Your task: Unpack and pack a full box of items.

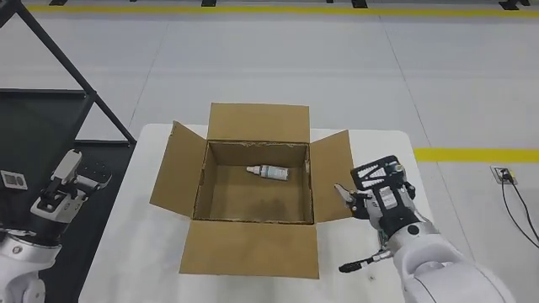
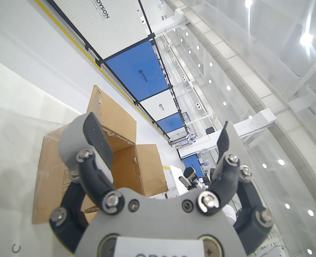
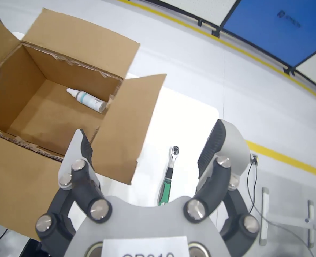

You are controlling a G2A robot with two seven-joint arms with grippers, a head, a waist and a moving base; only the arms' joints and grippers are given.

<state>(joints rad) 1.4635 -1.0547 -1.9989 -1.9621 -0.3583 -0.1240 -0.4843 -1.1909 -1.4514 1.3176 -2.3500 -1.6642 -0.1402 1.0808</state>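
Almost-empty box [image 1: 253,252], one bottle [image 1: 268,171] to go

Left tool [image 2: 158,135] hangs wide open holding nothing, well apart from the box. The box sits between the two tools, flaps spread, bottle lying on its floor. Right tool [image 3: 149,140] gapes empty too, with a ratchet wrench [image 3: 171,165] on the tabletop [image 1: 143,252] near it. My guess: unpacking's nearly done, repacking all to come.
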